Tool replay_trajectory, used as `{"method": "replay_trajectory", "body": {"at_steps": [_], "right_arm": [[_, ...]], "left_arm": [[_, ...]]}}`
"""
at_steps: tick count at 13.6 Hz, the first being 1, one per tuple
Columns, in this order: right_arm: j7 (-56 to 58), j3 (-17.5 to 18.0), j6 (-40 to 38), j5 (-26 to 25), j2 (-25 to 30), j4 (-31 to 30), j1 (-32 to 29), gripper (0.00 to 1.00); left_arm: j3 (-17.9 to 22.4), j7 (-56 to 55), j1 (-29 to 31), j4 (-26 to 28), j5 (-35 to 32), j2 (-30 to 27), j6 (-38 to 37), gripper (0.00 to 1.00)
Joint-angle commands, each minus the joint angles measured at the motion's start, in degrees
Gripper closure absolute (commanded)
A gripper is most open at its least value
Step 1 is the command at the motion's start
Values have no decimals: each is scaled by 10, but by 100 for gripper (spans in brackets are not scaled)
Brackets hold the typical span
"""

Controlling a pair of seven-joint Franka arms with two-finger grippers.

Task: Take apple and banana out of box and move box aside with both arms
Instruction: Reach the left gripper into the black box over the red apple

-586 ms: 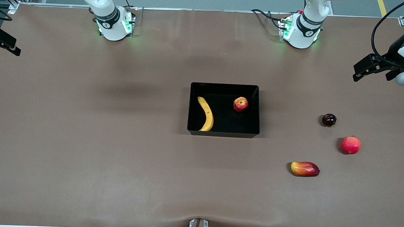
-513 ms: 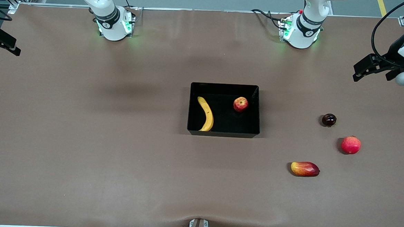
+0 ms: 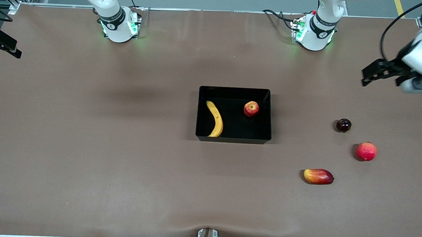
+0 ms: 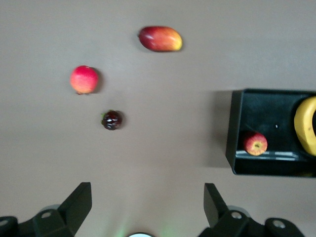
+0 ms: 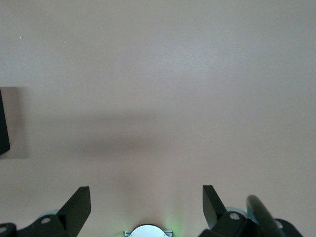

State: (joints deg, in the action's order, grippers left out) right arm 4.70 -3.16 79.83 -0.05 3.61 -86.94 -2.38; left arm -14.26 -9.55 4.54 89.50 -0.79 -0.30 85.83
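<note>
Apple [image 3: 251, 108] and banana [image 3: 215, 118] inside box [image 3: 232, 138] mid-tabletop; left gripper [image 4: 147, 207] and right gripper [image 5: 146, 205] spread, empty (high, ready).

Counted: one black box [image 3: 233, 138], one banana [image 3: 215, 118], one apple [image 3: 251, 108], one pinkish-red round fruit [image 3: 366, 151], one red-yellow mango-like fruit [image 3: 318, 176], one small dark plum-like fruit [image 3: 343, 125]. Six items total.

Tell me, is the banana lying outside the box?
No, the banana lies inside the box, beside the apple, toward the right arm's end.
</note>
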Motion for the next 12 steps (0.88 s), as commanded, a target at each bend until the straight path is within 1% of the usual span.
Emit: {"method": "replay_trajectory", "body": {"at_steps": [1, 2, 3, 4, 5, 6, 8, 9, 11, 12], "right_arm": [[0, 9, 1, 8, 8, -8, -15, 0], [0, 9, 0, 8, 8, -8, -15, 0], [0, 9, 0, 8, 8, -8, -15, 0], [0, 9, 1, 8, 8, -8, -15, 0], [0, 9, 1, 8, 8, -8, -15, 0], [0, 9, 0, 8, 9, -8, -15, 0], [0, 9, 1, 8, 8, -8, -15, 0], [0, 9, 1, 8, 8, -8, -15, 0], [2, 9, 1, 8, 8, -8, -15, 0], [1, 9, 0, 8, 9, -8, -15, 0]], "left_arm": [[-56, -35, -8, 26, 1, 49, 57, 0], [-74, -72, -9, 57, 1, 59, 113, 0], [-95, -113, -13, 107, 1, 61, 185, 0], [-105, -161, -20, 156, 0, 63, 263, 0], [-106, -203, -32, 189, 0, 73, 321, 0], [-106, -240, -50, 203, 0, 87, 346, 0], [-107, -364, -87, 204, -7, 123, 357, 0], [-107, -406, -101, 205, -22, 140, 363, 0], [-107, -483, -136, 207, -25, 176, 372, 0], [-107, -529, -152, 207, -26, 195, 388, 0]]}}
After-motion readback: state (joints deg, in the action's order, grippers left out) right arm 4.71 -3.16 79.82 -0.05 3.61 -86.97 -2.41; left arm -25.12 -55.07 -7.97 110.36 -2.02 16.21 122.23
